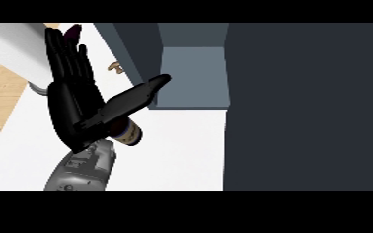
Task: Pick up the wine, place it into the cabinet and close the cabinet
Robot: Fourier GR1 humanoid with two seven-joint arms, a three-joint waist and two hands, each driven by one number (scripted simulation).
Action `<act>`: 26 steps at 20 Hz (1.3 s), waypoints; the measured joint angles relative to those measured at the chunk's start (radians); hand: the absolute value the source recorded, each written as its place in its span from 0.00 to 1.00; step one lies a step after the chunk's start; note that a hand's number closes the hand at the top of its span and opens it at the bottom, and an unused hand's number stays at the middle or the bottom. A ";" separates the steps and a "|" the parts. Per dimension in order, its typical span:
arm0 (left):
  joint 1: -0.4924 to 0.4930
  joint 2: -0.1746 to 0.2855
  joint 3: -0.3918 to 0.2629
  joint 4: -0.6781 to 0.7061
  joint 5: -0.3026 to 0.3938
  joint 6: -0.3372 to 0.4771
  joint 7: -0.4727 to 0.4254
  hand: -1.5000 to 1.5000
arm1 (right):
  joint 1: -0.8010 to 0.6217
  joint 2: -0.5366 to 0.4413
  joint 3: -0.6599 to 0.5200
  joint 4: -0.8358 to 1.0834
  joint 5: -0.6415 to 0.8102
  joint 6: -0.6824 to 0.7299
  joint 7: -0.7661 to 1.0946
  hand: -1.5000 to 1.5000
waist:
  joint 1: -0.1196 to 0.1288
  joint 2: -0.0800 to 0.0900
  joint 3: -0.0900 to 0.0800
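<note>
My left hand (73,103) is at the left of the head view, its back towards me, fingers straight and pointing away, thumb stretched right towards the cabinet. The wine bottle (128,134) lies mostly hidden under it: a brown, labelled end shows below the thumb and a separate dark purple thing (73,30) shows past the fingertips. The fingers do not curl round the bottle. The dark slate cabinet stands open just right of the thumb, showing its lighter grey inside (193,79). A broad dark panel (299,103) fills the right side. My right hand does not show.
The white counter top (175,153) runs under the hand and in front of the cabinet. A white rounded object (22,49) stands at the far left, and a small brown thing (114,67) lies beside the cabinet's left wall. Wooden flooring (11,94) borders the counter's left edge.
</note>
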 measured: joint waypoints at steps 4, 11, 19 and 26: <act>0.051 -0.002 -0.004 -0.035 -0.036 0.001 0.022 0.00 | -0.025 0.009 0.007 -0.001 0.003 -0.015 0.028 0.00 | 0.001 0.000 0.000; 0.201 0.020 0.007 -0.123 -0.012 -0.025 -0.016 0.00 | -0.040 0.020 0.002 -0.006 0.008 -0.022 0.044 0.00 | 0.002 0.000 0.000; 0.354 0.007 0.010 -0.131 0.076 -0.042 -0.140 0.00 | -0.062 0.034 0.008 0.005 0.033 -0.018 0.051 0.00 | 0.003 0.001 0.000; 0.454 0.006 0.040 -0.070 0.224 -0.073 -0.320 0.00 | -0.062 0.037 0.000 -0.002 0.021 -0.004 0.063 0.00 | 0.002 0.001 -0.001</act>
